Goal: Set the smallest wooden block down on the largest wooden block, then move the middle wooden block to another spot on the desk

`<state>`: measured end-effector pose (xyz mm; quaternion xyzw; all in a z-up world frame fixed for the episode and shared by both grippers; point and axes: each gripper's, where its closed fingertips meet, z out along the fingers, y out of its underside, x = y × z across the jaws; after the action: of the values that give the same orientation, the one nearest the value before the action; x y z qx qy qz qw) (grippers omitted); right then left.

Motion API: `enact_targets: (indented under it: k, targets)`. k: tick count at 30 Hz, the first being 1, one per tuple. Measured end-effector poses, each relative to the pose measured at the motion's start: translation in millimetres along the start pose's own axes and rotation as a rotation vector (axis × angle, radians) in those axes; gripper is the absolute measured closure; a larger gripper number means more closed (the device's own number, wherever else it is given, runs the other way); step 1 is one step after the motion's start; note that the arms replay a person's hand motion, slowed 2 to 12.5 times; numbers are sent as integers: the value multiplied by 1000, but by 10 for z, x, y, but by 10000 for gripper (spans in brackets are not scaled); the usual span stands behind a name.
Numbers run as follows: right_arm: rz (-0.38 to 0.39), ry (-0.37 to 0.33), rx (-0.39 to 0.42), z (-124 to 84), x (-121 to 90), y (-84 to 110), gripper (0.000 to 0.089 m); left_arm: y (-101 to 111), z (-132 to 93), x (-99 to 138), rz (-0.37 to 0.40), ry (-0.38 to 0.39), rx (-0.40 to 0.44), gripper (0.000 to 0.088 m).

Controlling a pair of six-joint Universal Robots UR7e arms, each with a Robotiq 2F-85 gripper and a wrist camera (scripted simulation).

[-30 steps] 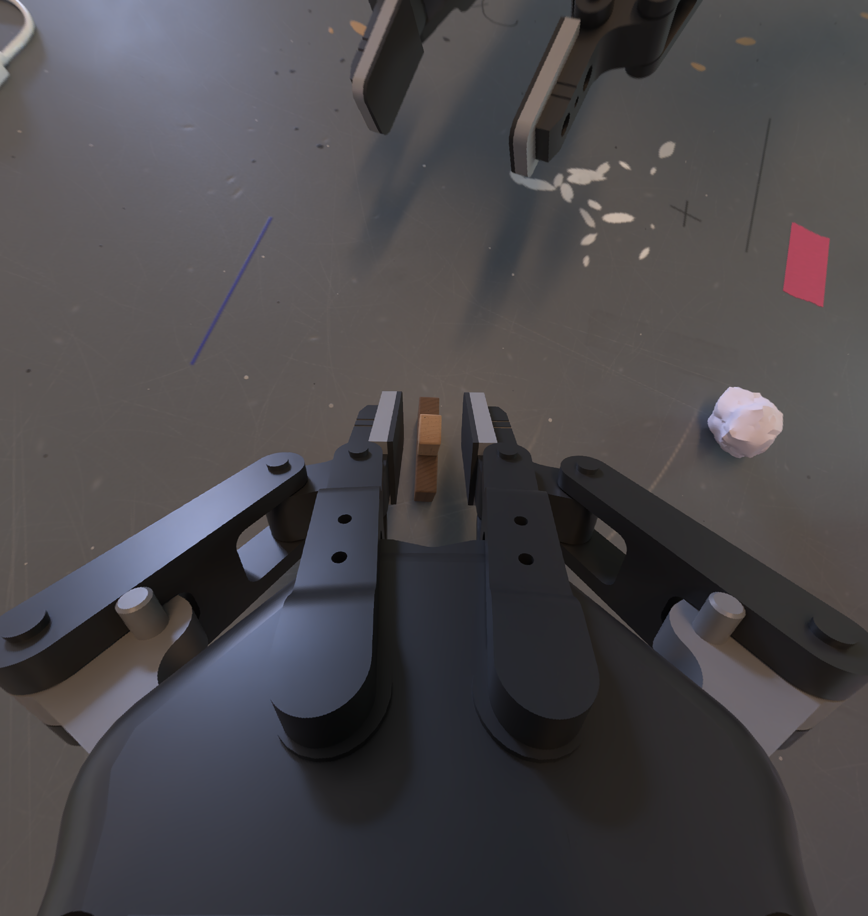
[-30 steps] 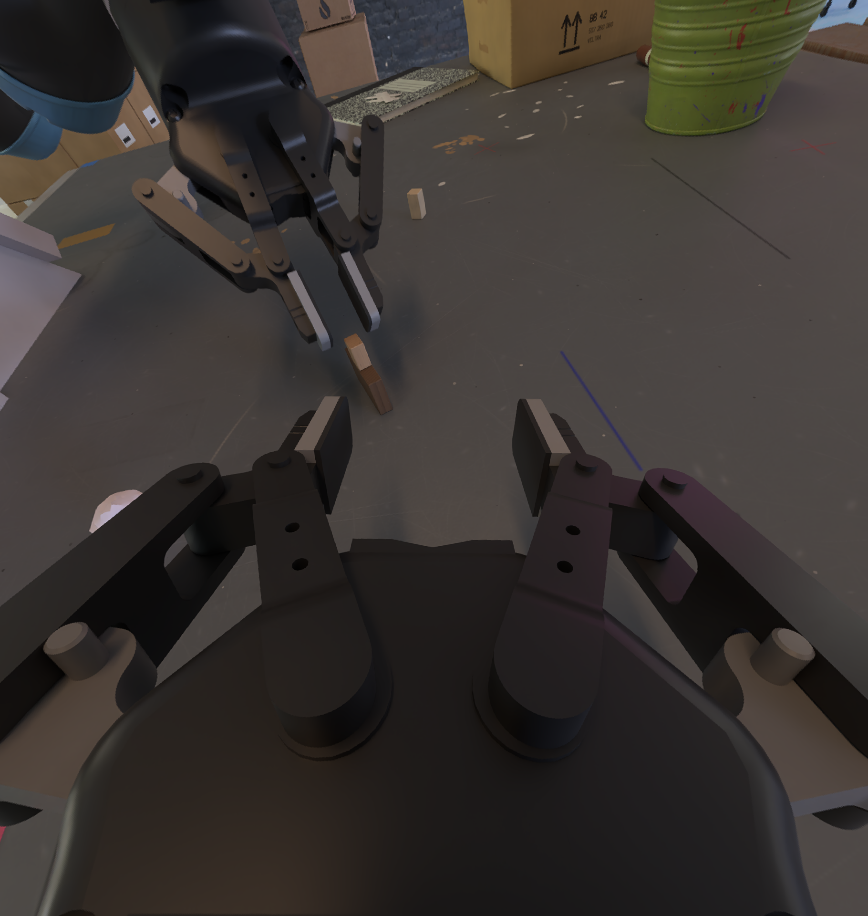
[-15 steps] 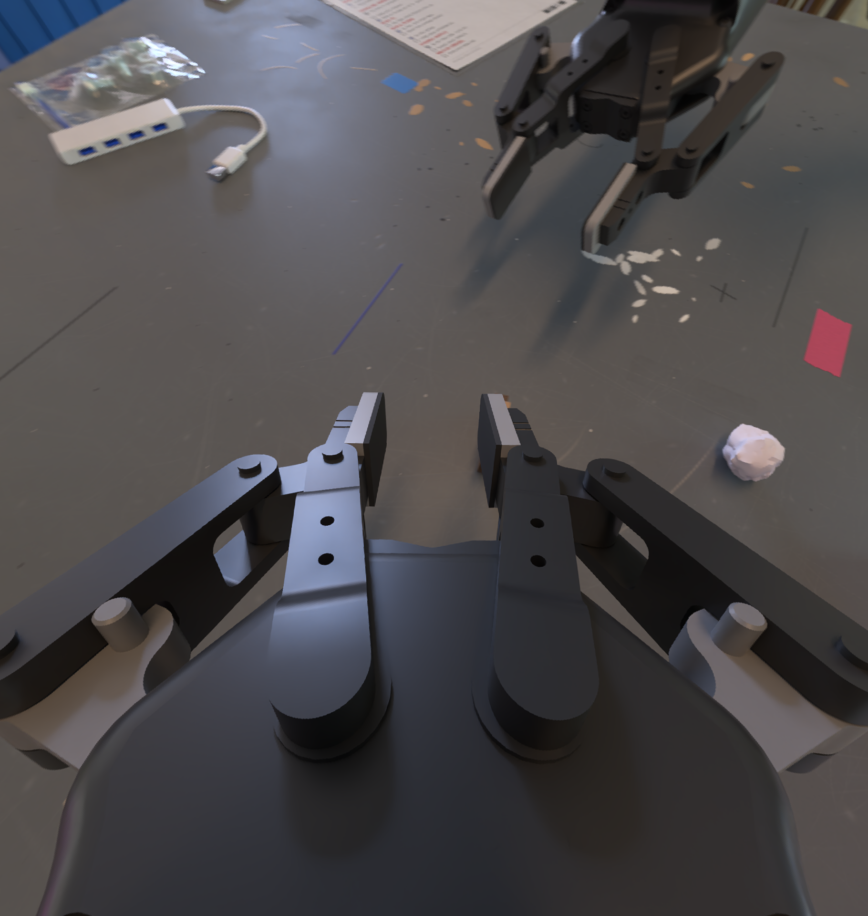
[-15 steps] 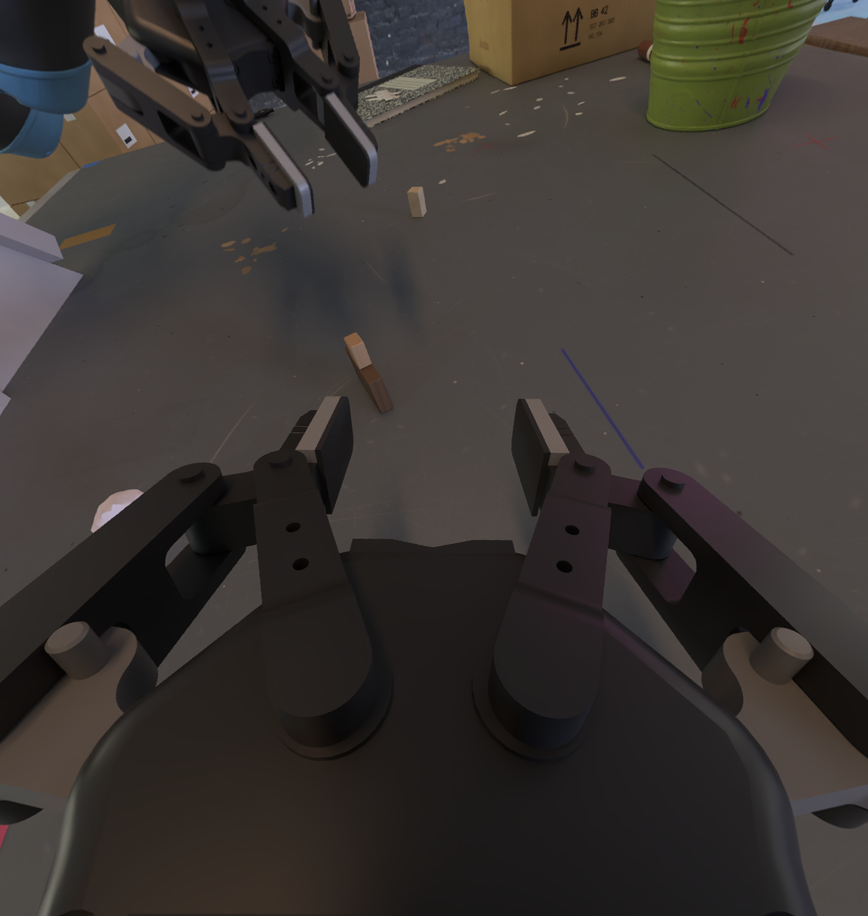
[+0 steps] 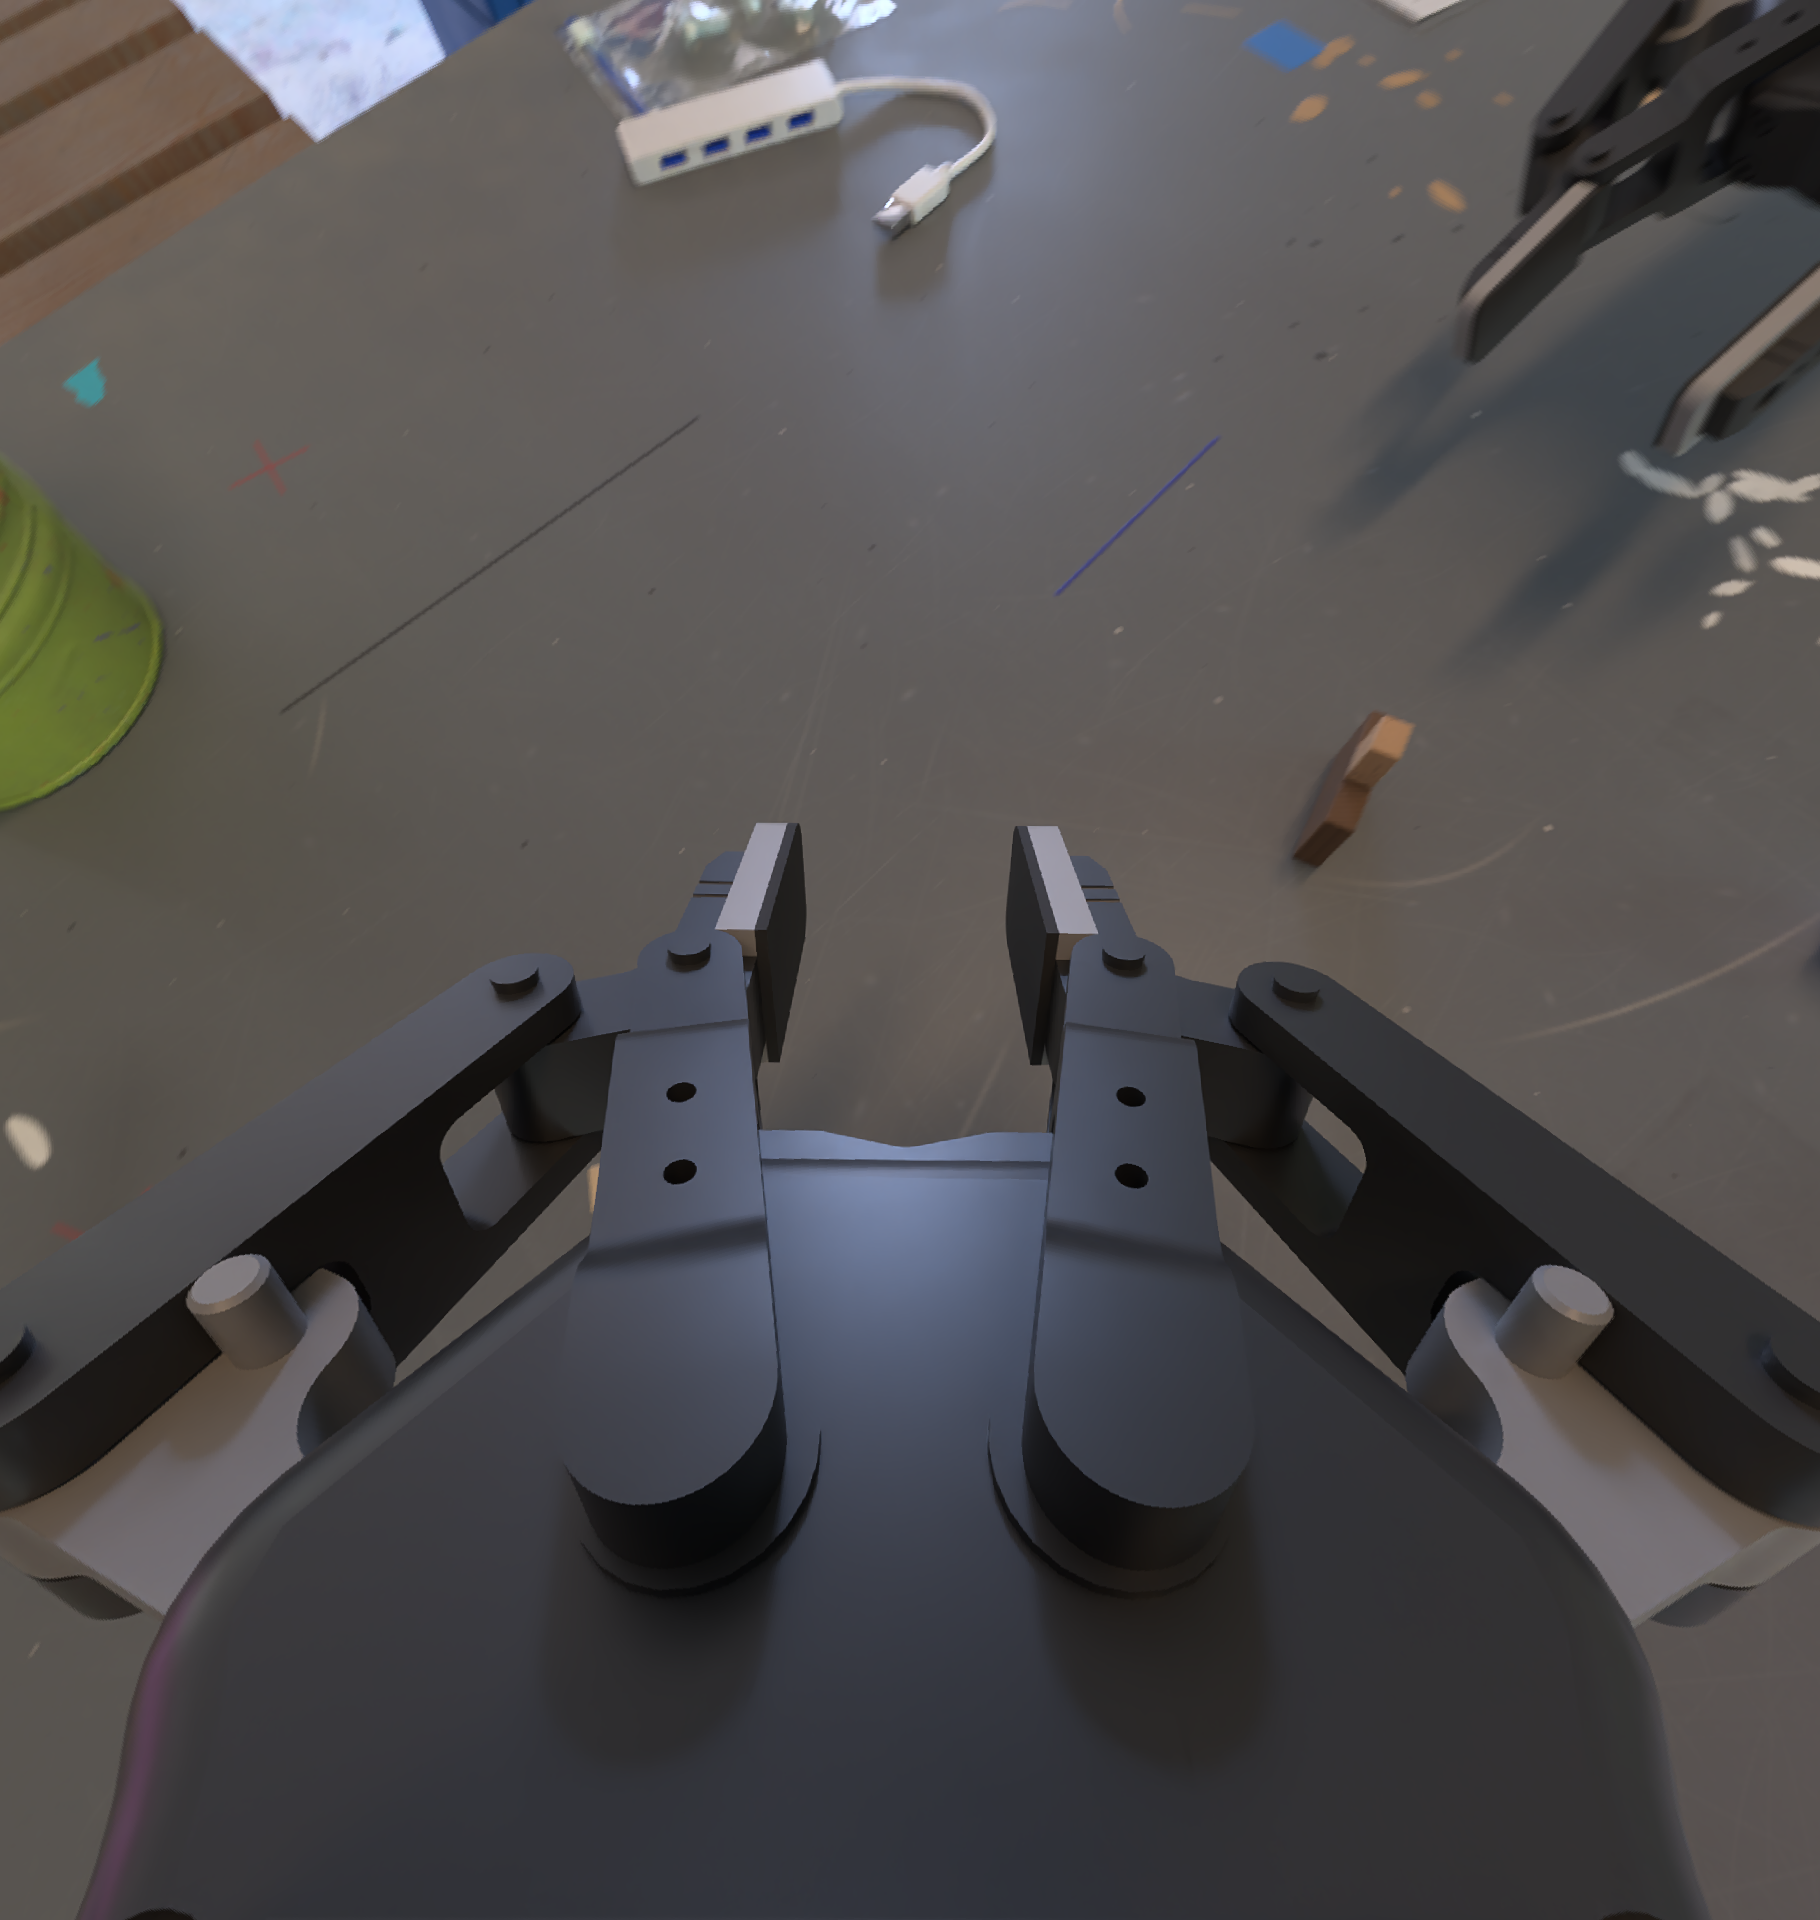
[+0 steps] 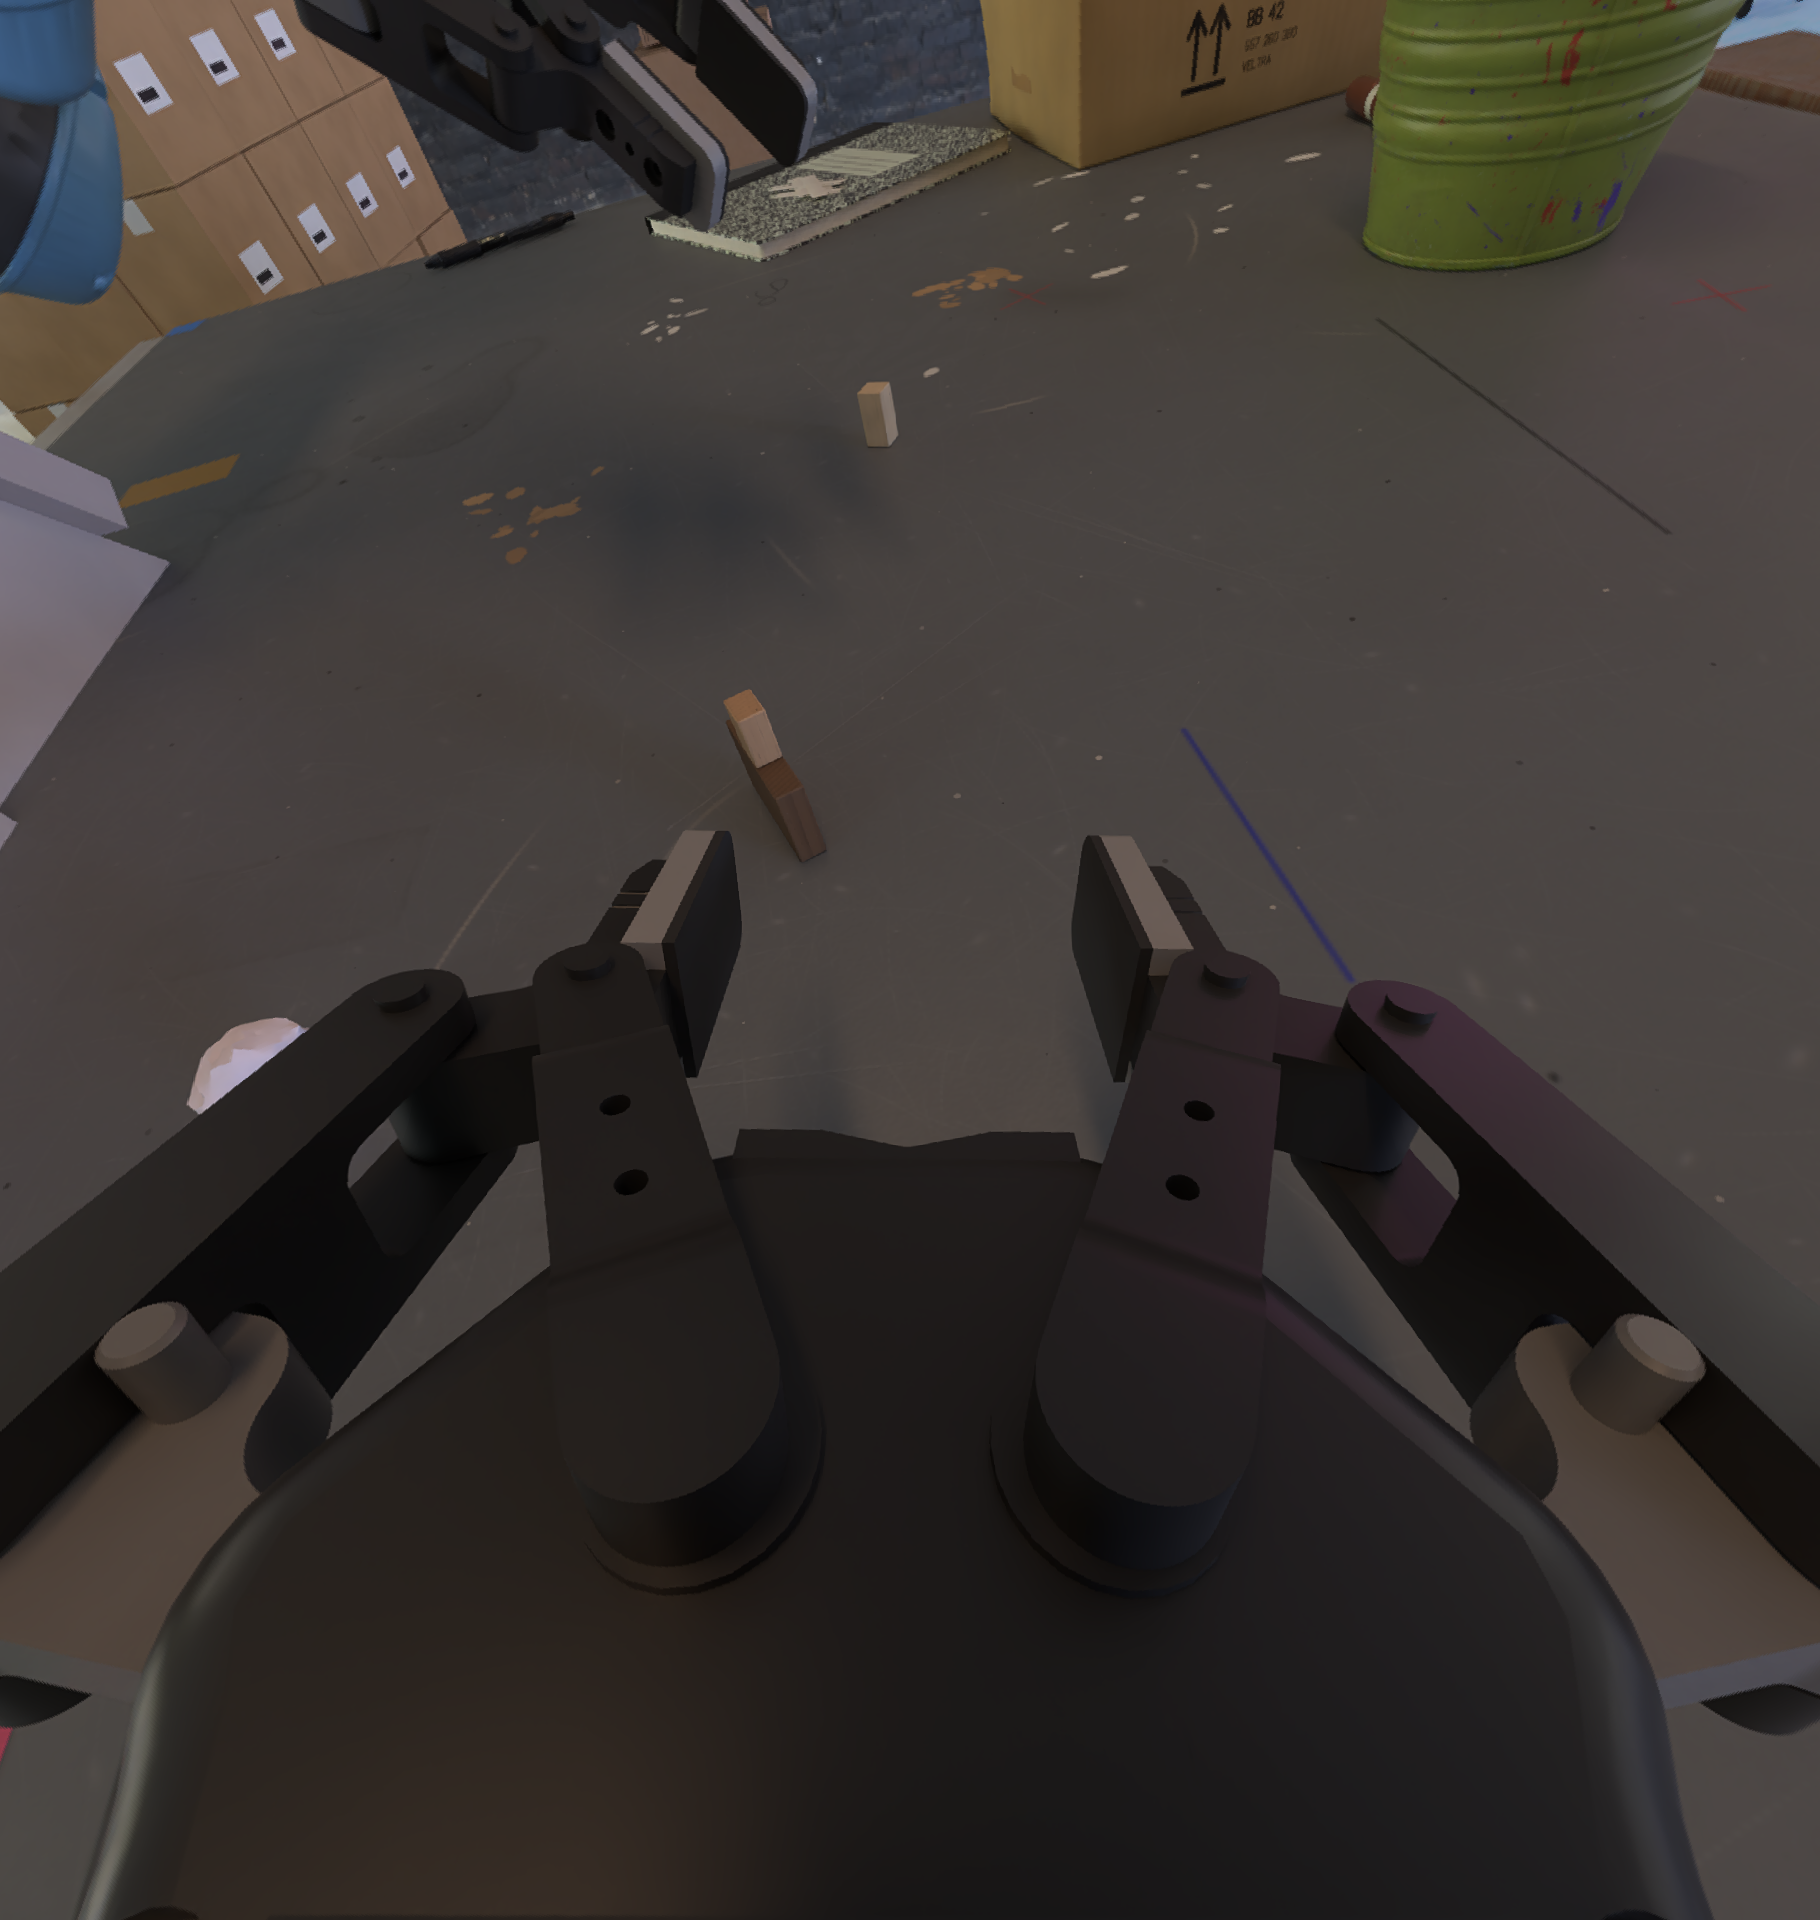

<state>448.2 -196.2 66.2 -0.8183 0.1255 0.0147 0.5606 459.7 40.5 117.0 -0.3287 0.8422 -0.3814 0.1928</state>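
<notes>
The smallest block (image 6: 752,725), light wood, rests on one end of the largest block (image 6: 790,810), dark brown, lying on the desk. The stack also shows in the left wrist view, the small block (image 5: 1384,743) on the large block (image 5: 1337,800). The middle block (image 6: 877,412), pale, stands alone farther back. My left gripper (image 5: 906,894) is open and empty, high above the desk, left of the stack; it shows in the right wrist view (image 6: 719,114). My right gripper (image 6: 906,883) is open and empty, just short of the stack.
A green bucket (image 6: 1529,125) stands at the back right, next to a cardboard box (image 6: 1166,73) and a speckled notebook (image 6: 833,187). A white USB hub (image 5: 729,135) with its cable and a crumpled paper ball (image 6: 246,1049) lie on the desk.
My left gripper has risen from around the small block, leaving it on the large block, and swung away to the left. My right gripper has not moved.
</notes>
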Motion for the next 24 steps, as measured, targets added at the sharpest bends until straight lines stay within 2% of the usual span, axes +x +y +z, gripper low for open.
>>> enact_targets:
  k: [10, 24]
  targets:
    - [5, -1, -4, 5, 3, 7, 320, 310, -136, -452, -65, -106, -150, 523]
    - [10, -4, -10, 15, 5, 17, 325, 704, -79, -805, -179, -105, -347, 516]
